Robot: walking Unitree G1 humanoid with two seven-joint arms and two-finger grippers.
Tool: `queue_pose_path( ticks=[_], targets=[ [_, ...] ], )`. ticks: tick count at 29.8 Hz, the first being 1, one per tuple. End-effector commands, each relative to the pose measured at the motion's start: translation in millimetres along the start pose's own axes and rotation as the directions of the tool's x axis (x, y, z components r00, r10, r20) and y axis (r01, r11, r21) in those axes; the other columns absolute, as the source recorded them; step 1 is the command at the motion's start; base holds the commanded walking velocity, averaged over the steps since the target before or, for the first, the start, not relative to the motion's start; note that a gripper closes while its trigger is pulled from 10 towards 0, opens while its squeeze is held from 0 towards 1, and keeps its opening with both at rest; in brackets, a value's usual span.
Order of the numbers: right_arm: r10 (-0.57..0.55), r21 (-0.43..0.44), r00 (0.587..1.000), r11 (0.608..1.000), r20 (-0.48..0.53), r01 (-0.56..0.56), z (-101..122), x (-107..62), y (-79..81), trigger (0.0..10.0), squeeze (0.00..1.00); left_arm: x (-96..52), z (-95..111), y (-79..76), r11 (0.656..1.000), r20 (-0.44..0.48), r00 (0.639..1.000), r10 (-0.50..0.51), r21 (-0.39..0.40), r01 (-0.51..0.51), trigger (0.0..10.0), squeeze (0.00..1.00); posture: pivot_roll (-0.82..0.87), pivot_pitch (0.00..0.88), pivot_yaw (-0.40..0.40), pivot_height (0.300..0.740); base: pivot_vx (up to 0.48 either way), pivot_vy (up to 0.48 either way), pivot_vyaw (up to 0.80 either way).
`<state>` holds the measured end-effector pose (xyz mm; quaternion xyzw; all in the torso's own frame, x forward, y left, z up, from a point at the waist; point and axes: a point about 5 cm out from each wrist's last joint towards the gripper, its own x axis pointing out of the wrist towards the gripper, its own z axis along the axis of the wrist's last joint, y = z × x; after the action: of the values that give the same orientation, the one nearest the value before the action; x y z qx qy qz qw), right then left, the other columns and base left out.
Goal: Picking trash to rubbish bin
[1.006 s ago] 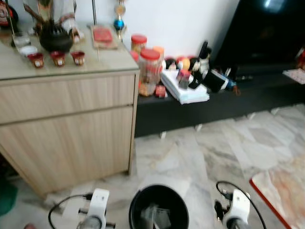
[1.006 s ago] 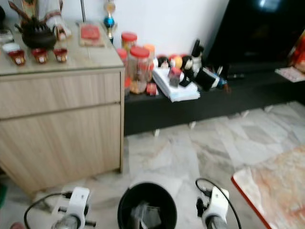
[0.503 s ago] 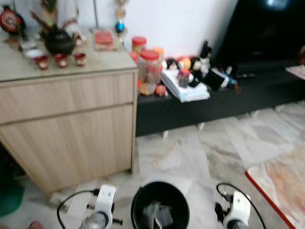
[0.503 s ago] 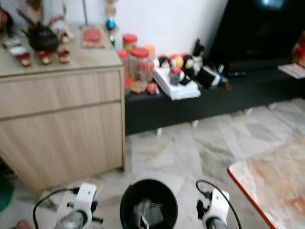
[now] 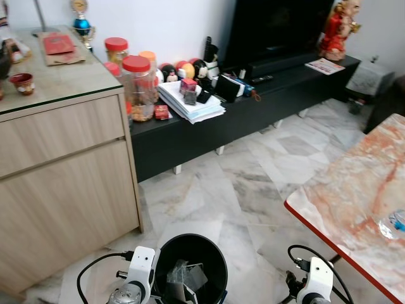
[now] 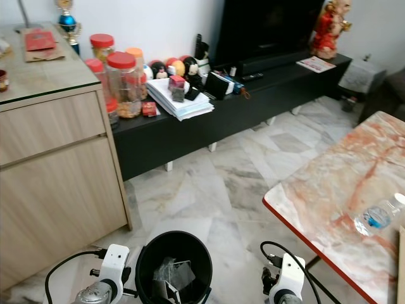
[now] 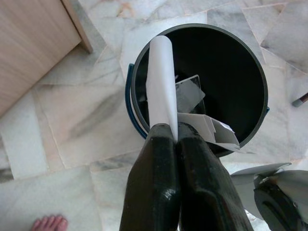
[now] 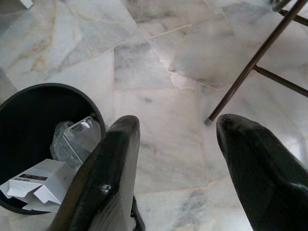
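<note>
Black plastic, the rubbish bin (image 6: 174,266) stands on the marble floor (image 5: 247,190) right in front of me, between my two arms. From the left wrist camera I see what the head cameras don't: my left hand (image 7: 177,139) has its two fingers pressed together on a white rolled sheet (image 7: 161,89), which reaches over the bin's rim and across its opening. That same view catches bare toes (image 7: 48,223) of a person at the edge of the floor.

My right wrist camera shows the right hand (image 8: 175,144) spread wide and holding nothing, over bare marble just beside the bin, with two thin dark metal legs (image 8: 250,67) crossing nearby. It also gives the best look inside the bin: one white cardboard box (image 8: 36,185) and one clear plastic container (image 8: 77,139).

Only the head cameras take in the room: one wooden cabinet (image 5: 63,171) on my left, a low black shelf (image 5: 253,104) holding three red-lidded jars (image 5: 136,85) and one stack of papers (image 5: 190,104), and on my right a marble worktop (image 6: 342,196) with one plastic bottle (image 6: 378,215) lying on it.
</note>
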<state>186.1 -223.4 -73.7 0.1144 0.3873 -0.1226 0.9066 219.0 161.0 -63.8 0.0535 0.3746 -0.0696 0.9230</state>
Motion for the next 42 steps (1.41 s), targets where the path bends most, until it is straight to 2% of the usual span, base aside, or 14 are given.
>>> queue_pose_path(
  ticks=[1, 10, 14, 39, 42],
  targets=[
    [-0.004, -0.006, 1.000, 1.000, 0.010, 0.004, 2.9, 0.2, -2.6, 10.0, 0.00, -0.2, -1.6, -2.6, 1.000, -0.003, 1.000, -0.011, 0.005, 0.011, 10.0, 0.00, 0.11, 0.000, -0.138, 0.740, 0.000, 0.000, -0.77],
    [-0.004, -0.005, 1.000, 1.000, 0.014, 0.004, 3.7, 0.3, -2.5, 10.0, 0.00, 0.2, 0.2, -1.8, 1.000, 0.003, 1.000, -0.006, 0.003, 0.006, 10.0, 0.00, 0.11, 0.000, -0.138, 0.740, 0.000, 0.000, -0.67],
    [0.006, -0.006, 1.000, 1.000, 0.012, -0.006, 4.0, 0.6, -1.4, 10.0, 0.00, 0.0, 0.0, -1.3, 1.000, 0.004, 1.000, -0.005, 0.000, 0.005, 10.0, 0.00, 0.11, 0.000, -0.138, 0.740, 0.000, 0.000, 0.00],
    [0.009, 0.007, 1.000, 1.000, 0.014, -0.009, 4.1, 0.4, -1.9, 10.0, 0.00, 0.1, 1.0, 0.3, 1.000, 0.007, 1.000, 0.007, 0.014, -0.007, 10.0, 0.00, 0.11, 0.000, -0.139, 0.740, 0.000, 0.000, -0.76],
    [0.010, 0.008, 0.999, 1.000, 0.030, -0.011, 6.5, 0.6, -2.1, 10.0, 0.00, 0.6, 3.6, 0.9, 0.999, 0.018, 1.000, 0.019, 0.029, -0.019, 10.0, 0.00, 0.11, 0.000, -0.136, 0.740, 0.000, 0.000, 0.00]
  ],
)
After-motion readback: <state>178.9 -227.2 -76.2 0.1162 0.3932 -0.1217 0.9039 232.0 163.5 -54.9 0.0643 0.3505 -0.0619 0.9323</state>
